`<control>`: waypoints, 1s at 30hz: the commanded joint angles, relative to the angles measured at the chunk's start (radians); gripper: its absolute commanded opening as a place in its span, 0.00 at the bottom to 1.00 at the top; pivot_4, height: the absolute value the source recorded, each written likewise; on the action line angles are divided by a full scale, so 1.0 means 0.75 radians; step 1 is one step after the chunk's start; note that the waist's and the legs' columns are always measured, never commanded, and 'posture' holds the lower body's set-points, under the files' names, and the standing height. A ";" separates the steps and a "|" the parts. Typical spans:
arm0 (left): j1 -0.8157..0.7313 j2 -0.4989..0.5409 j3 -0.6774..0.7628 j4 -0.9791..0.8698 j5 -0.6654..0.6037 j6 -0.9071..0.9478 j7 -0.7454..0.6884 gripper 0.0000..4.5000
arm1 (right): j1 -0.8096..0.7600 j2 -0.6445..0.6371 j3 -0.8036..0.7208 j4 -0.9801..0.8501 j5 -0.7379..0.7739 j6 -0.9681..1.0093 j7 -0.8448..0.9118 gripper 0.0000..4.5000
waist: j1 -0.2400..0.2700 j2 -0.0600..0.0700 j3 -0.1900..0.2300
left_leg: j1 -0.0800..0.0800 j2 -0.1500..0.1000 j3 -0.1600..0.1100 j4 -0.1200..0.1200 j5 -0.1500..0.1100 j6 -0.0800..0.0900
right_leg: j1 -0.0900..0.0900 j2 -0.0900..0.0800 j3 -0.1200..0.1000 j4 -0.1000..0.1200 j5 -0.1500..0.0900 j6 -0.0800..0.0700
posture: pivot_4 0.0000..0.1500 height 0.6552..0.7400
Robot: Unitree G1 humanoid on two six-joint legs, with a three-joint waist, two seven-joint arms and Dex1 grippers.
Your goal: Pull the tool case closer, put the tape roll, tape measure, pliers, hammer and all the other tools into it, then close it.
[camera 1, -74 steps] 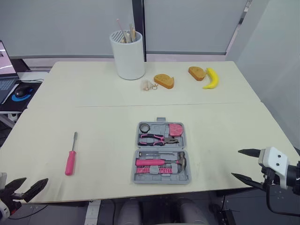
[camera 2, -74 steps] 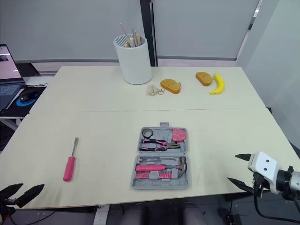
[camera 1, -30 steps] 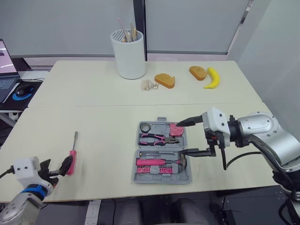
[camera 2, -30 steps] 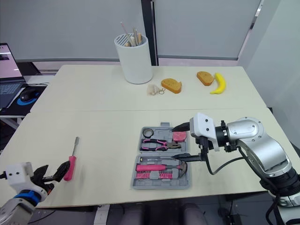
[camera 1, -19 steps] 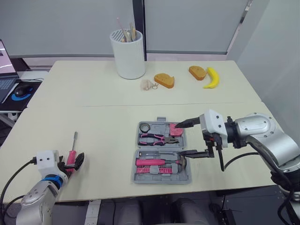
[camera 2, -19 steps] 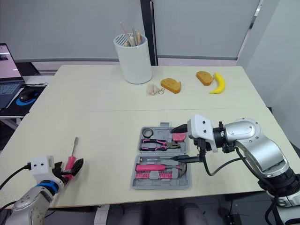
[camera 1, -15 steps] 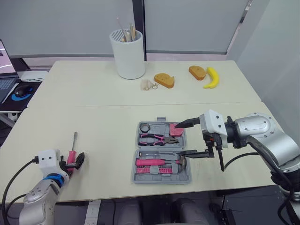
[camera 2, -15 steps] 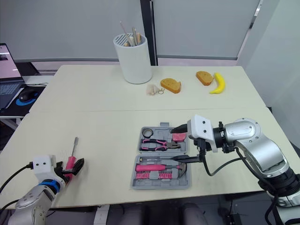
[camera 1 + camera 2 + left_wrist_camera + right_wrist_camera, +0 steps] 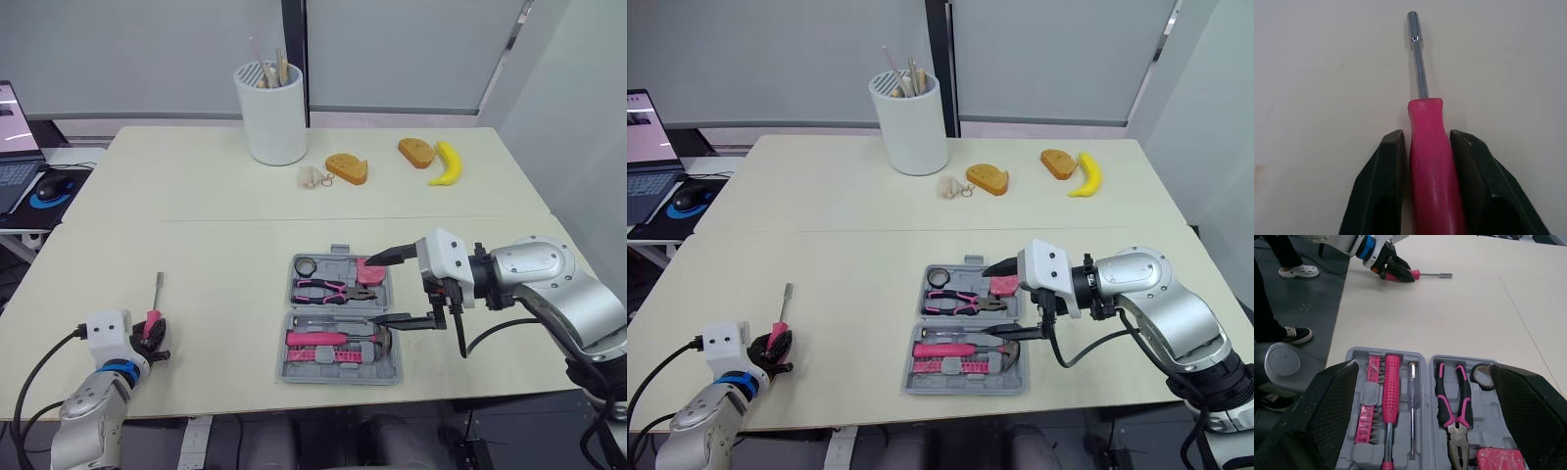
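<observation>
Left wrist view: left gripper (image 9: 1426, 142) closing around pink screwdriver (image 9: 1431, 166) handle, at 8 o'clock from open tool case (image 9: 341, 379). Right gripper (image 9: 375, 291): fingers spread wide, at case's 3 o'clock edge.

bench (image 9: 216, 255): pale cream, plain
tool case (image 9: 290, 374): grey all over
screwdriver (image 9: 1431, 161): bright pink handle, silver shaft
pliers (image 9: 328, 289): pink and black handles, dark grey head
hammer (image 9: 333, 338): pink handle, silvery head
tape measure (image 9: 370, 271): pink
tape roll (image 9: 306, 265): black
bit strip (image 9: 1367, 416): pink
left gripper (image 9: 152, 336): white housing with a blue band; fingers (image 9: 1382, 186) glossy black
right gripper (image 9: 376, 291): white housing; fingers (image 9: 1327, 416) black, inner pads in a fine cross-hatch
utensil holder (image 9: 270, 117): white, holding pale wooden sticks
banana (image 9: 449, 164): yellow
bread-shaped piece (image 9: 345, 168): orange-brown, as is the second piece (image 9: 414, 151)
mouse mat (image 9: 37, 199): blue, under a black mouse (image 9: 49, 184)
</observation>
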State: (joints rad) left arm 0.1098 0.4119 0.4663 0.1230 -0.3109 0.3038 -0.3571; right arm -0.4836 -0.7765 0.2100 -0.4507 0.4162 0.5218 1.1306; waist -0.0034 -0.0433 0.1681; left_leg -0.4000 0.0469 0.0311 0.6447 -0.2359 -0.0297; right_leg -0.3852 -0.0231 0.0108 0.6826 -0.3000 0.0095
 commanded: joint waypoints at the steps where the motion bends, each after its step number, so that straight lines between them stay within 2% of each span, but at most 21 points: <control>1: 0.027 -0.019 -0.019 -0.006 -0.003 0.000 0.002 0.18 | -0.002 0.010 -0.019 -0.049 0.004 -0.012 -0.022 1.00 | 0.000 0.000 0.000 | 0.000 0.000 0.000 0.000 0.000 0.000 | 0.000 0.000 0.000 0.000 0.000 0.000 | 1.00 0.89; 7: 0.063 -0.016 -0.005 -0.049 -0.011 -0.035 -0.013 0.18 | 0.013 0.021 -0.034 -0.058 0.005 -0.021 -0.054 1.00 | -0.002 0.000 0.000 | 0.000 0.000 0.000 0.000 0.000 0.000 | 0.000 0.000 0.000 0.000 0.000 0.000 | 1.00 0.89; 17: 0.145 0.058 -0.032 -0.320 -0.044 0.004 -0.141 0.18 | 0.107 -0.025 -0.132 -0.140 0.041 0.024 -0.114 1.00 | 0.000 0.000 0.000 | 0.000 0.001 0.000 0.000 0.000 0.000 | 0.000 0.000 0.000 -0.001 0.000 0.000 | 1.00 0.89; 26: 0.145 0.311 -0.284 -0.548 -0.069 -0.058 -0.596 0.18 | 0.247 -0.075 -0.318 -0.255 0.139 -0.040 -0.092 1.00 | 0.000 0.001 0.001 | 0.000 0.000 0.001 -0.001 0.000 0.000 | 0.000 0.000 0.001 -0.001 0.000 0.000 | 1.00 0.89; 30: 0.036 0.525 -0.469 -0.619 -0.071 -0.177 -0.981 0.18 | 0.392 -0.192 -0.374 -0.300 0.159 -0.046 0.003 1.00 | 0.004 0.002 0.002 | -0.001 0.001 0.000 -0.001 0.000 0.000 | -0.001 0.002 0.000 -0.001 -0.001 -0.001 | 1.00 0.89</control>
State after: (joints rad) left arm 0.1587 0.7760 0.1471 -0.2826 -0.3522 0.2294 -0.9920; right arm -0.2028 -0.9012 -0.0243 -0.6369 0.5187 0.5075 1.1095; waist -0.0006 -0.0415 0.1700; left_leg -0.4005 0.0474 0.0318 0.6441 -0.2359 -0.0297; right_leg -0.3857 -0.0215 0.0115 0.6815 -0.3007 0.0085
